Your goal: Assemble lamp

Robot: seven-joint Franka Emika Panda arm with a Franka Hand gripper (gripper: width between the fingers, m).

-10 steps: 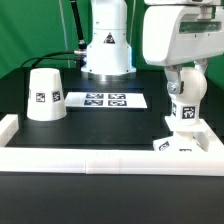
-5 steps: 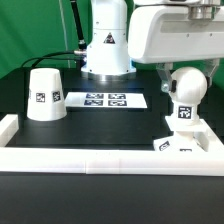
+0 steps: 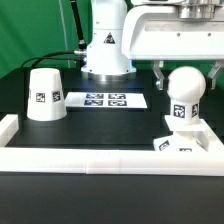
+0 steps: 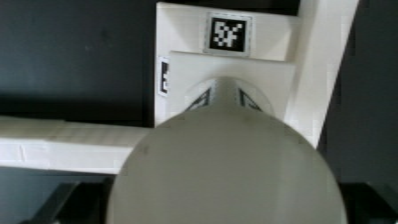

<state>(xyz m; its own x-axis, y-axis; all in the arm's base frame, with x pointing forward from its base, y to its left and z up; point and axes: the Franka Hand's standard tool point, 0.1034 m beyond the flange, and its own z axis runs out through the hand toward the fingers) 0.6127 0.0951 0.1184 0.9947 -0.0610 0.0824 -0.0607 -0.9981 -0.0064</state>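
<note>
Standing upright on the flat square base [image 3: 183, 143] just behind the front border rail [image 3: 100, 158], the bulb [image 3: 184, 92] sits between the gripper [image 3: 187, 78] fingers, which hold it by its sides. Farther back, the shade [image 3: 44, 94] rests beside the marker board [image 3: 106, 99].

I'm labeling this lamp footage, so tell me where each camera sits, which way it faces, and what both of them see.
Exterior view: off the arm, low at the table's front, facing the robot's pedestal; shows the shade, marker board and the gripper above the bulb.
Wrist view: on the wrist, looking straight down; the bulb head fills it, finger pads visible at both lower corners.
Shared: the bulb standing on the base, and the white rail.
</note>
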